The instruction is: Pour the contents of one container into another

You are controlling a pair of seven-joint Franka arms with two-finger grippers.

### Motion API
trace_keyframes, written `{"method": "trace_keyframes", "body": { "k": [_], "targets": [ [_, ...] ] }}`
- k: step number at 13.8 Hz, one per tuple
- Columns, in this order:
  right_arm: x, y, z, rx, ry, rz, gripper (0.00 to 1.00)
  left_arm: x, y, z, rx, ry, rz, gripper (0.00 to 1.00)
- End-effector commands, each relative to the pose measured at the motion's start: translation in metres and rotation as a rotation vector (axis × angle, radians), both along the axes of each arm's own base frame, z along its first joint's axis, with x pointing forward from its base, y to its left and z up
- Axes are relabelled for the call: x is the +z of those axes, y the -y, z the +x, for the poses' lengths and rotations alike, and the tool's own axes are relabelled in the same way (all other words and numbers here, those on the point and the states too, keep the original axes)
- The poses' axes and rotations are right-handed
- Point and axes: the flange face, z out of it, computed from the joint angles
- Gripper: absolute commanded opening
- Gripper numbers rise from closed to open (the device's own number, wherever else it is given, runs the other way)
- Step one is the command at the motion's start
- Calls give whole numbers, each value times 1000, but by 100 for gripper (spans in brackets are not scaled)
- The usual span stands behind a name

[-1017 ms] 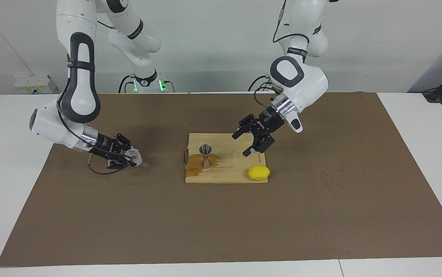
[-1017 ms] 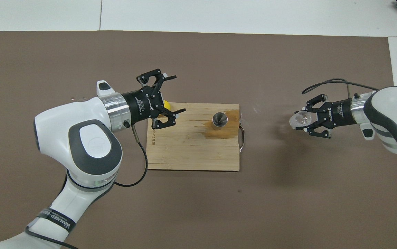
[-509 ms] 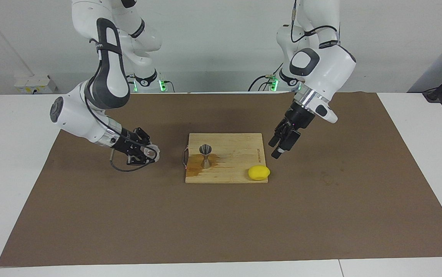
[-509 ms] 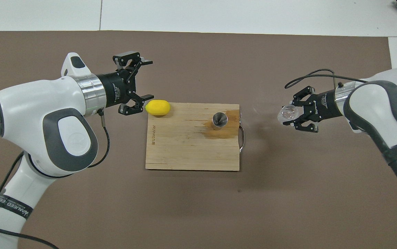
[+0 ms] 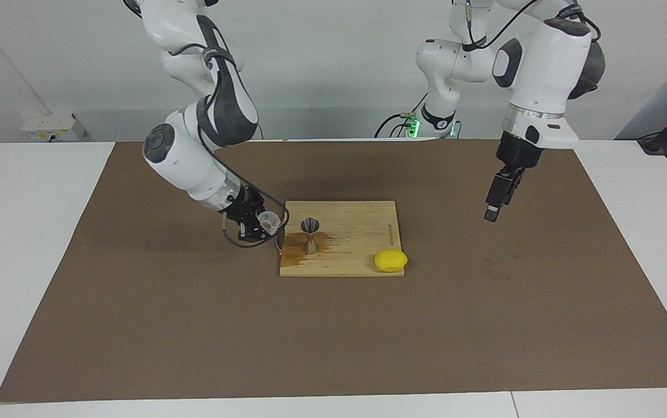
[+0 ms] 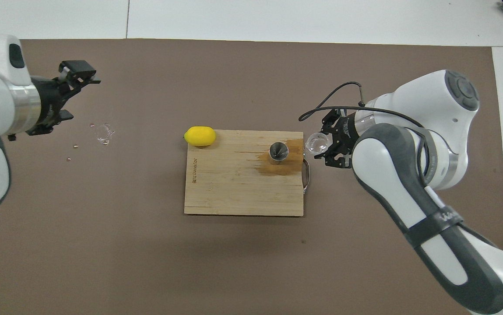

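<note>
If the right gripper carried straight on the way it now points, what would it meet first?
Most likely the handle edge of the cutting board: the right gripper, shut on the glass cup, points steeply down toward it, though its height is hard to judge.

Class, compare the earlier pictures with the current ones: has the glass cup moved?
Yes. The glass cup, held in the right pincer, has travelled from over the brown mat toward the cutting board, and now sits beside the board's handle end, near the jigger.
</note>
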Motion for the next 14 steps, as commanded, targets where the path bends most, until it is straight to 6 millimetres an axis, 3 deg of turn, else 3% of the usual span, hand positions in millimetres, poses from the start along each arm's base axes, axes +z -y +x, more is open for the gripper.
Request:
{"method": "trace_keyframes", "body": {
  "k": [1, 4, 8, 12, 14],
  "targets": [
    [19, -19, 0, -15, 33, -51, 0, 1, -38, -2, -145, -73, 97, 100],
    [23, -36, -3, -31, 56, -79, 0, 1, -80, -9, -278, -127, 152, 100],
    [23, -43, -3, -20, 91, -143, 0, 1, -104, -23, -495, -199, 198, 100],
    [25, -44, -1, -37, 122, -174, 0, 11, -65, -37, -712, -305, 222, 100],
    [22, -56, -5, -24, 135, -201, 0, 32, -60, -41, -729, -357, 204, 100]
  ]
}}
